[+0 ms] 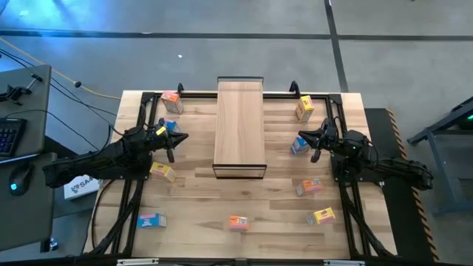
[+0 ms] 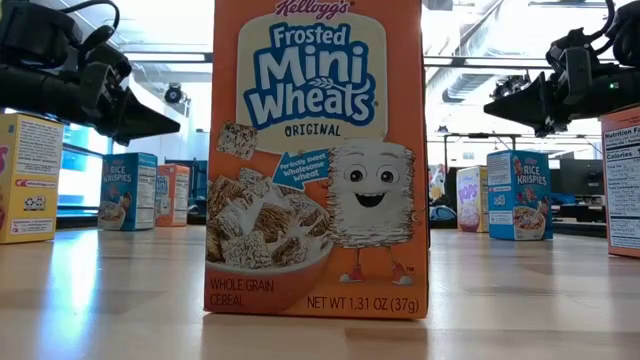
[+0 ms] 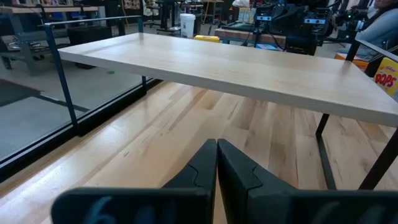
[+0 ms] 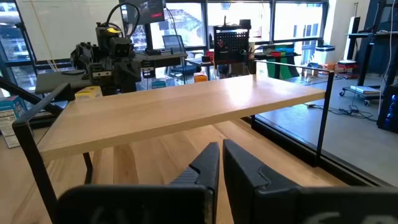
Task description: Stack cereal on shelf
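The shelf [image 1: 239,129] stands mid-table on its dark end frames, a long light-wood top also seen in the left wrist view [image 3: 249,68] and the right wrist view [image 4: 186,106]. Several small cereal boxes lie scattered on the table: an orange one [image 1: 171,98], a blue one [image 1: 171,125] and a yellow one [image 1: 162,171] on the left, and a yellow one [image 1: 304,108], a blue one [image 1: 299,145] and an orange one [image 1: 310,186] on the right. An orange Mini Wheats box [image 2: 318,160] stands upright near the front edge. My left gripper [image 3: 216,146] hovers shut left of the shelf. My right gripper [image 4: 221,149] hovers shut on the shelf's right.
More boxes lie near the front edge: blue [image 1: 151,220], orange [image 1: 237,222] and yellow [image 1: 323,216]. Dark frame rails [image 1: 140,111] run along the table's sides and back. A side desk with a keyboard and mouse [image 1: 18,177] stands off the left edge.
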